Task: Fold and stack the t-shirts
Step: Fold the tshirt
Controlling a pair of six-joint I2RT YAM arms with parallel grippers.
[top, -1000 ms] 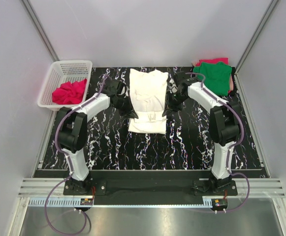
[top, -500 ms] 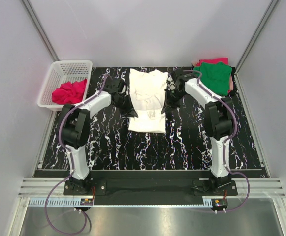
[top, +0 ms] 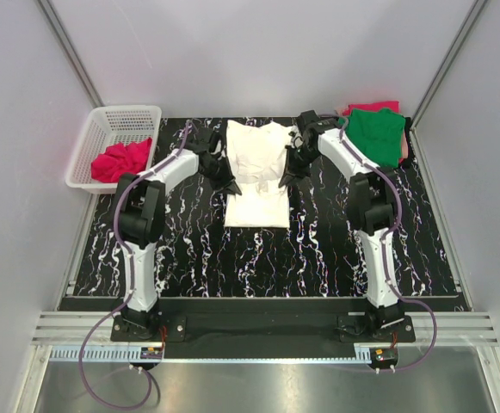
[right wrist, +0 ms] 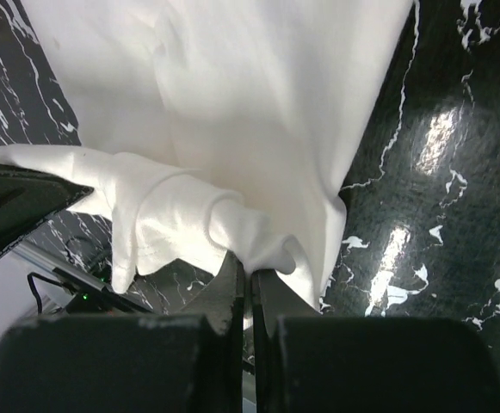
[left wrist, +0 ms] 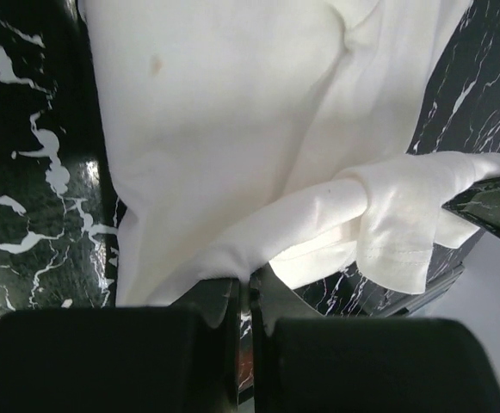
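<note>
The white t-shirt (top: 258, 172) lies partly folded toward the middle of the table's (top: 318, 249) far edge. Only the wrist views show the grips: the left end effector (left wrist: 248, 288) and right end effector (right wrist: 249, 284) each pinch a raised fold of it. Only the top view shows the green t-shirt (top: 374, 133) at the far right corner and a pinkish-red t-shirt (top: 120, 161) crumpled in the basket (top: 112, 120) off the far left corner.

Black white-veined table (top: 189, 249), white t-shirt (top: 258, 185) lying lengthwise mid-table toward the far edge, green t-shirt (top: 374, 131) at my far right corner, atop a pinkish-red t-shirt (top: 372, 107), white plastic basket (top: 103, 116) at my far left corner.
</note>
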